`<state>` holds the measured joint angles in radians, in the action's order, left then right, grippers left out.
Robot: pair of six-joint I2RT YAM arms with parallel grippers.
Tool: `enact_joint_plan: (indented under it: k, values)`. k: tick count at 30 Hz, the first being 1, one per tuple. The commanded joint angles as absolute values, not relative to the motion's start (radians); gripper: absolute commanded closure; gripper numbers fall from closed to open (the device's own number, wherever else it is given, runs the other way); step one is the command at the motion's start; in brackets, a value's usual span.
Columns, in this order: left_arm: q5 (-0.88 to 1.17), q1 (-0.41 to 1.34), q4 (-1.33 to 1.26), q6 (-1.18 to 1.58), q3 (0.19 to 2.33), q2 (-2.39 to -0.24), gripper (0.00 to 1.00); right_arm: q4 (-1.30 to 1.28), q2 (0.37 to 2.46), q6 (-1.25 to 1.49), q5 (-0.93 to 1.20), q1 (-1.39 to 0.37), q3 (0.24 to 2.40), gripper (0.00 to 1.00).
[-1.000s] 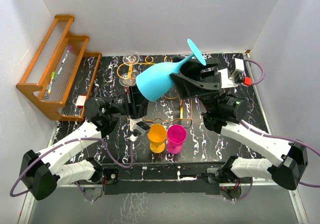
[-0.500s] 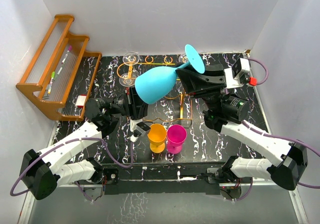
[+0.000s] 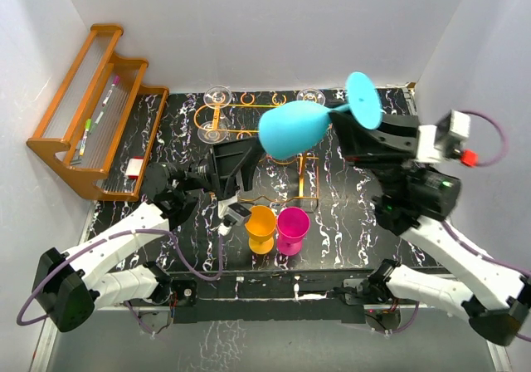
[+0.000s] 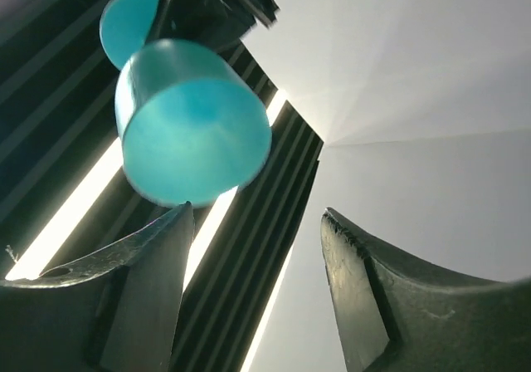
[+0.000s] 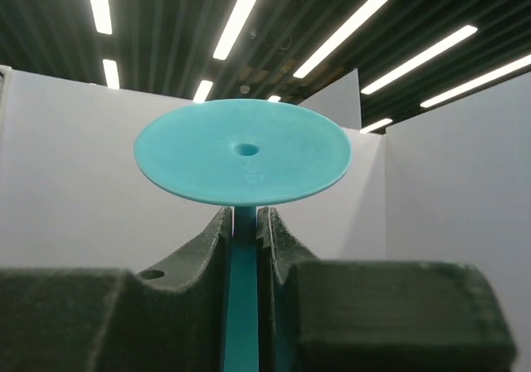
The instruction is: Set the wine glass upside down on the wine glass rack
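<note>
The glass is up in the air over the right half of the rack, lying nearly on its side, with the bowl pointing left and the round foot out to the right and a bit higher. It is touching nothing below. The right claw has it by the stem, clenched tight just under the foot. In that wrist's view the stem runs down between the two fingers and the foot sits like a lid right above them. The left claw is released and empty. It sits low and to the left of the bowl, and from its own camera the bowl's mouth hangs above the spread jaws with clear space between. What worries me is that thin grip so far from the heavy end. I'd guess the bowl's weight could turn the stem in the fingers as the wrist rolls it over, and then the foot would miss its slot. The bowl could also clip the clear glasses already hanging on the rack, or catch the wire and shove the light frame. If the glass slips, the open left claw and the cups lie underneath.
</note>
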<state>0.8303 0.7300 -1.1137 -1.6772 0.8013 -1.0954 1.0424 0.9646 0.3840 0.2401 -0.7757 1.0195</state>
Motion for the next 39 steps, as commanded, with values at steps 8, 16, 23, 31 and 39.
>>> enact_joint_plan:
  k: [8,16,23,31,39]
  values:
    - [0.708,0.736,-1.063,-1.752,0.729,-1.0,0.3,0.323,0.691,0.103,0.126,-0.774,1.121,0.92]
    - [0.408,0.749,-1.085,-1.601,0.851,-0.999,0.24,0.044,0.684,0.12,0.163,-0.773,1.01,0.92]
    - [0.115,0.799,-0.65,-1.263,1.074,-0.896,0.27,0.064,0.656,0.104,0.086,-0.774,0.879,0.92]
    - [0.433,0.801,0.142,-0.938,1.27,-0.812,0.29,0.078,0.663,0.117,-0.014,-0.774,0.814,0.92]
    - [0.618,0.801,0.468,-1.032,1.187,-0.785,0.26,0.064,0.74,0.134,-0.098,-0.774,0.824,0.92]
